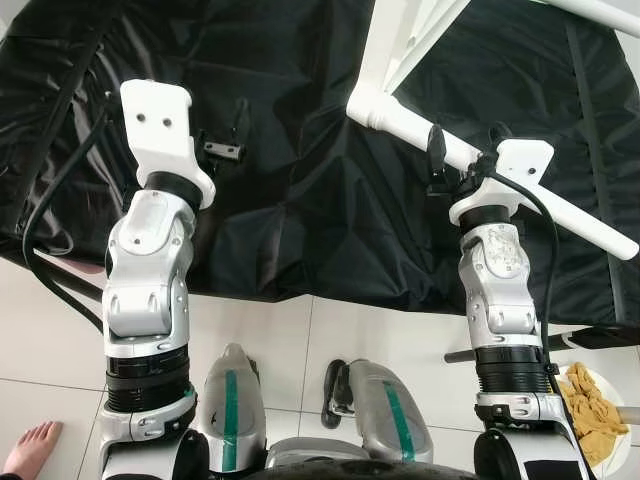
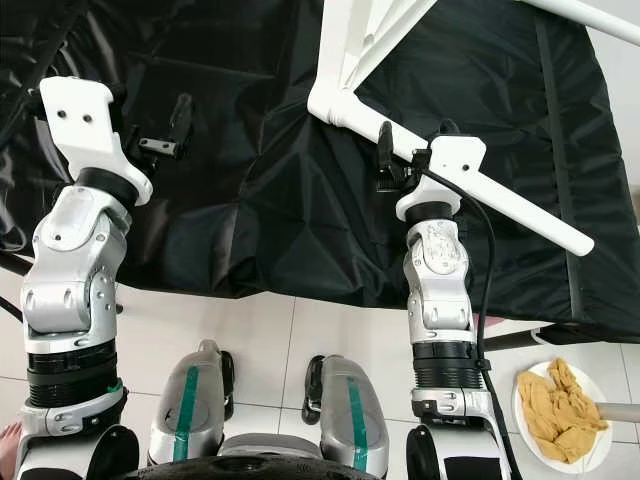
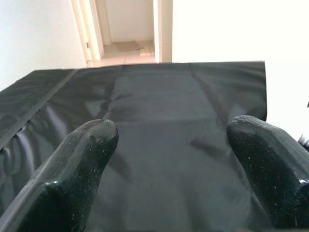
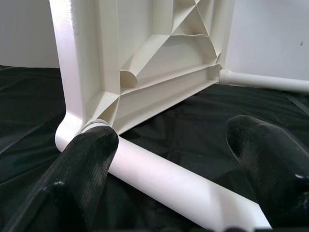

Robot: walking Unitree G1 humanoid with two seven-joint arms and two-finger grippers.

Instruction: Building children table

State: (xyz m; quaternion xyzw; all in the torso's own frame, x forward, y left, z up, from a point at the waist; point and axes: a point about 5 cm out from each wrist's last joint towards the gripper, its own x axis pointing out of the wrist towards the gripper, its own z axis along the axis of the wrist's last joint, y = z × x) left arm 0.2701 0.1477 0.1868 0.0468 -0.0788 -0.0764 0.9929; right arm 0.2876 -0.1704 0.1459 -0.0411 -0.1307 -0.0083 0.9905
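Note:
A white plastic children's table (image 1: 400,45) lies tipped on a black cloth (image 1: 300,210), its ribbed underside (image 4: 159,63) facing my right wrist camera. One white leg (image 2: 530,210) sits in the near corner socket (image 4: 72,130) and runs out to the right. My right gripper (image 4: 174,133) is open and held above this leg close to the socket. My left gripper (image 3: 171,133) is open over bare cloth to the left, holding nothing. A second white leg (image 4: 265,79) shows at the table's far side.
The cloth-covered surface ends at a front edge (image 1: 330,290) just before my feet (image 1: 230,400) on white tile. A white plate with a yellow rag (image 2: 560,405) lies on the floor at right. A person's bare foot (image 1: 30,445) is at lower left. A doorway (image 3: 130,29) lies beyond.

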